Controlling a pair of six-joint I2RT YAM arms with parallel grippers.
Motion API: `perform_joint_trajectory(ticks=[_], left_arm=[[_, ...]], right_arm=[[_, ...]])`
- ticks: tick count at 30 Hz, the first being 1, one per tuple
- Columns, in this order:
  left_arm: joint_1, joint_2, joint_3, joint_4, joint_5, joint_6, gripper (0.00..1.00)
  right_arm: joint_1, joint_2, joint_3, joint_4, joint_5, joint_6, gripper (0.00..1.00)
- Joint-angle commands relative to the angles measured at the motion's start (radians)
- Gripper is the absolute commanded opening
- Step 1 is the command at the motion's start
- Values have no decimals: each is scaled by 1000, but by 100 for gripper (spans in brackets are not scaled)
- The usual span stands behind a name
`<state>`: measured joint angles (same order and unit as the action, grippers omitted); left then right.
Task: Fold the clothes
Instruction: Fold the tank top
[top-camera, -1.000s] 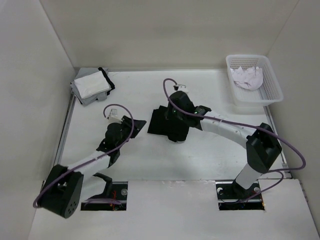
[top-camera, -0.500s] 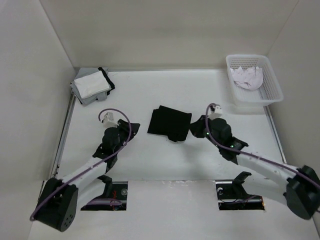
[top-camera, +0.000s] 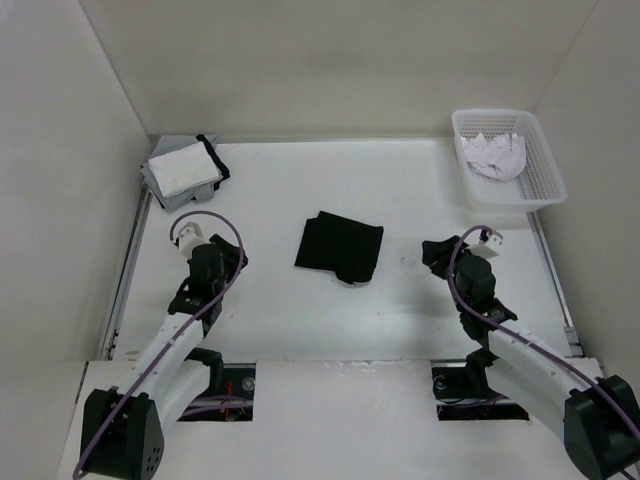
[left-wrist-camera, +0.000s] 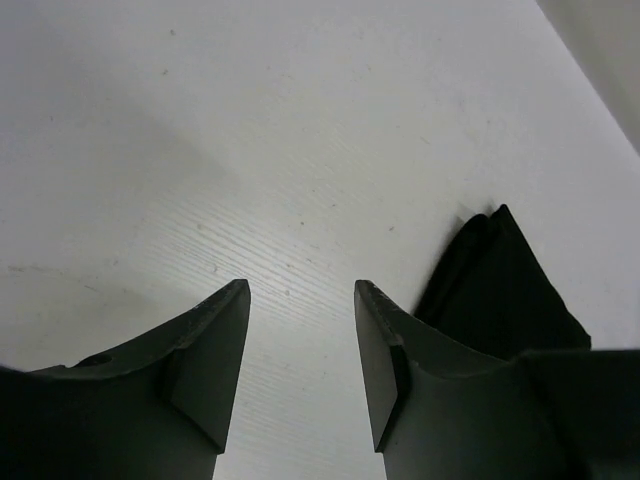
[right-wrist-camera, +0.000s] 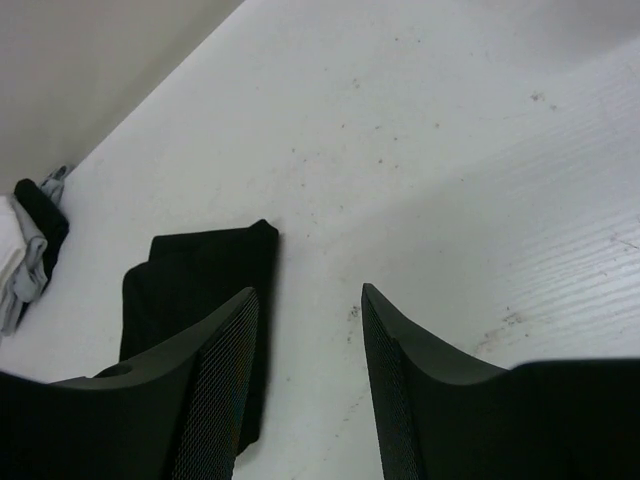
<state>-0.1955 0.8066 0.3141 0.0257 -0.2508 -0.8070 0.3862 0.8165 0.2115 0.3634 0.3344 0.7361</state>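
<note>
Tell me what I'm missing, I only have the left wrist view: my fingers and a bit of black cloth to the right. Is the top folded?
Observer: Yes. From above, the tank top lies as a small folded rectangle with nothing touching it.
Operator: Where's the right gripper?
Observer: The right gripper sits to the right of the tank top, clear of it, with its jaws open and empty.
Operator: Anything else out there?
Observer: A grey-and-white stack at the far left, and at the far right a basket holding a white garment.
</note>
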Motion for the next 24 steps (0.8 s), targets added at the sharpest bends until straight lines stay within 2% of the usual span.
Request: perform_joint_trajectory(ticks=[1,11,18,24], left_arm=[[-2,67,63,-23,-10,34,45],[-74,233,98,117,-12,45,46],[-112,359,138,203,10,45,45],[-121,413,180,214,33,61,46]], right_arm=[[-2,4,22,83,29,17,51],[-2,85,46,88,26,8,51],[1,82,46,88,25,5,47],[1,87,48,88,25,2,47]])
